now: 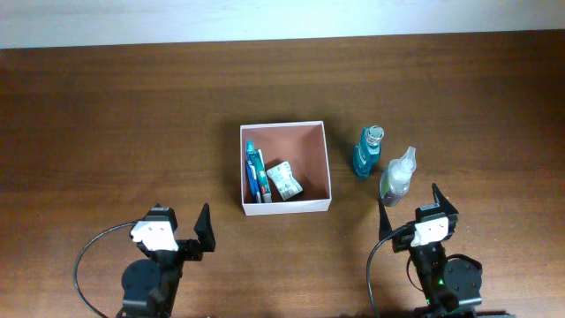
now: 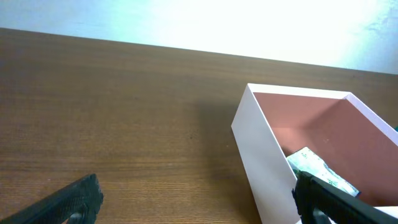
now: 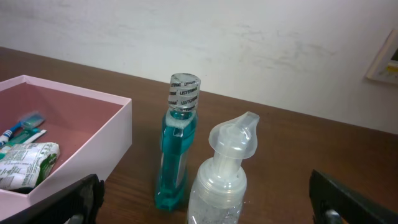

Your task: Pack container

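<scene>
The right gripper (image 1: pixel 413 212) is raised at the near edge of the table (image 1: pixel 106 132), jaws spread wide and empty. The clear pump bottle (image 3: pixel 221 171) stands just ahead, in line with the gap, with the blue mouthwash bottle (image 3: pixel 177 149) close behind it. Both are upright beside the container (image 1: pixel 287 207), probably staged for picking. The left gripper (image 1: pixel 183 223) is equally wide open, holds nothing, and faces the bare table left of the container. The container sits mid-table; a toothbrush pack (image 1: pixel 254 175) lies along its left wall with a crumpled packet (image 1: pixel 284 180) beside it, so the right side looks free for the bottles
</scene>
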{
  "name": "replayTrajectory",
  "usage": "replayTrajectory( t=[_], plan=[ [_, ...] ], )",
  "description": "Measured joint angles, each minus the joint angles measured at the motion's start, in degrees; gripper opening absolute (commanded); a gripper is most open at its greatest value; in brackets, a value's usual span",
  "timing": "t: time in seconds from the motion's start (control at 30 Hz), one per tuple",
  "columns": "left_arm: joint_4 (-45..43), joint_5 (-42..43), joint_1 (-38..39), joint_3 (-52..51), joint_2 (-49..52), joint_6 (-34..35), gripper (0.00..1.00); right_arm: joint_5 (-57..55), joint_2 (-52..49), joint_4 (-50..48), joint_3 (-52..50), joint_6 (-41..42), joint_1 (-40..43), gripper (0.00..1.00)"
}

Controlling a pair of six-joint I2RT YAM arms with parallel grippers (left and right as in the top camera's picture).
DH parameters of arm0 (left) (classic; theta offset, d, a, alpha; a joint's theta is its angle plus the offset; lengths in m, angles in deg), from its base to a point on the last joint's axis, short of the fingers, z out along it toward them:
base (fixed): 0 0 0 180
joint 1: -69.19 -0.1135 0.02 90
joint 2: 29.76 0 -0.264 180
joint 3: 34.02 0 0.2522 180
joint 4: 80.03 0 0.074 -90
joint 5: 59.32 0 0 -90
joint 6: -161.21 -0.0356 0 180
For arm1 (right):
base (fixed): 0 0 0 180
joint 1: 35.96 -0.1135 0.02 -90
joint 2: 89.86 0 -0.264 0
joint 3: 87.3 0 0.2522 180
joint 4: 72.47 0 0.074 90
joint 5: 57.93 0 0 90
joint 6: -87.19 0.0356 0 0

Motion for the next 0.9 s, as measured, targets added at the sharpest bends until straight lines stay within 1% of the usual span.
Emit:
replayTrajectory(
  t=[0.23,0.4,0.63,0.9],
  plan=[
    [-0.1,0.0,0.0,-2.7,-5.0,0.0,0.99,0.0,0.0,0.0,0.0,0.0,0.0,0.98],
    [-0.8,-0.3,0.0,-2.8,-8.0,0.0,0.99,0.0,0.0,0.0,0.0,0.0,0.0,0.98],
    [-3.7,-1.7,0.0,-3.0,-8.6,0.0,0.99,0.0,0.0,0.0,0.0,0.0,0.0,0.98],
    [-4.7,2.9,0.0,-3.1,-8.7,-0.3,0.99,0.0,0.0,0.0,0.0,0.0,0.0,0.98]
  ],
)
